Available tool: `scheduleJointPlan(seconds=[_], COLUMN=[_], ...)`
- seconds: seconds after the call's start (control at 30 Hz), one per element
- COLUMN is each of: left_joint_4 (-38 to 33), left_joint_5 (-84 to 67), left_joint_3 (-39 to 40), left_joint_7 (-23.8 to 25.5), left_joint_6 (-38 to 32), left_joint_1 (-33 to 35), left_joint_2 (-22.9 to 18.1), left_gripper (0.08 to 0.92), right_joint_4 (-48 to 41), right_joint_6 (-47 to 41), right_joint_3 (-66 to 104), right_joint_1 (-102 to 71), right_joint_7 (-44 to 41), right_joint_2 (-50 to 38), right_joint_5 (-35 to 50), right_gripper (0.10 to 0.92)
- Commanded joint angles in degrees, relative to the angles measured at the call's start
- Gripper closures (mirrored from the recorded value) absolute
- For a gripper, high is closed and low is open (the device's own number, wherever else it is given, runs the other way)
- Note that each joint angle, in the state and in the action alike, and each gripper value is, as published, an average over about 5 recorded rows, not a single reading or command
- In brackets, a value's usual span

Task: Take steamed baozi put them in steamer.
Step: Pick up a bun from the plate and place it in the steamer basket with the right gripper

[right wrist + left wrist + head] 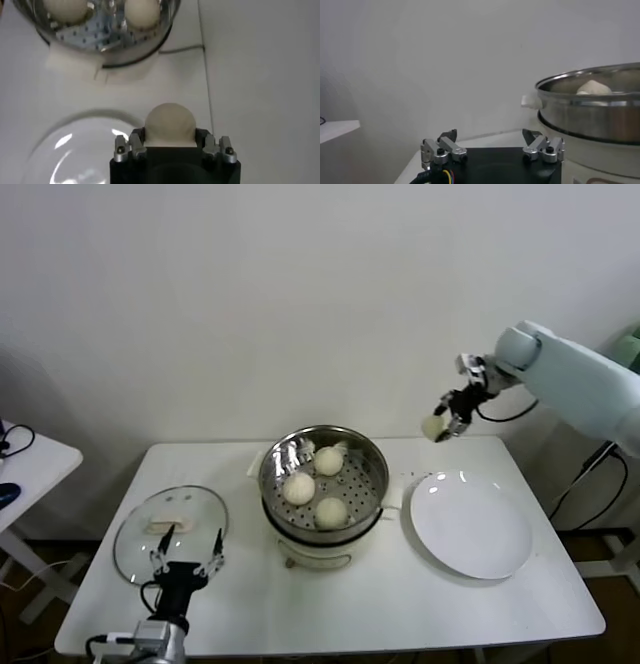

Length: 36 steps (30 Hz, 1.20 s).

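The shiny steel steamer [372,469] stands on its white pot base at the table's middle and holds three cream-white baozi [299,488] [329,461] [331,512]. My right gripper [440,427] is raised above the table's back edge, to the right of the steamer, shut on the fourth baozi [169,123]. In the right wrist view the steamer [100,42] lies ahead with two baozi showing. My left gripper [186,553] is open and empty, raised at the front left over the glass lid. Its view shows the steamer's rim [590,97] close by.
A round glass lid with a white handle [170,534] lies on the table's left. A flat white plate [470,526] lies to the right of the steamer, below my right gripper. A small white side table [30,459] stands at the far left.
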Motion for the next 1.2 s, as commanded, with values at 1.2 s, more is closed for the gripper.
scheduleJointPlan(seconds=[1.2], left_joint_4=[-1.16], left_joint_5=[1.00], left_joint_3=[1.22], left_joint_7=[-0.46], left_joint_6=[-1.56], left_joint_1=[0.48], left_joint_2=[-1.68], left_gripper=[0.177], right_joint_4=[14.49], right_joint_6=[-9.22], right_joint_3=[-22.10], right_joint_1=[3.58], right_joint_7=[7.25], right_joint_2=[11.95], right_joint_5=[22.14], right_gripper=[0.385])
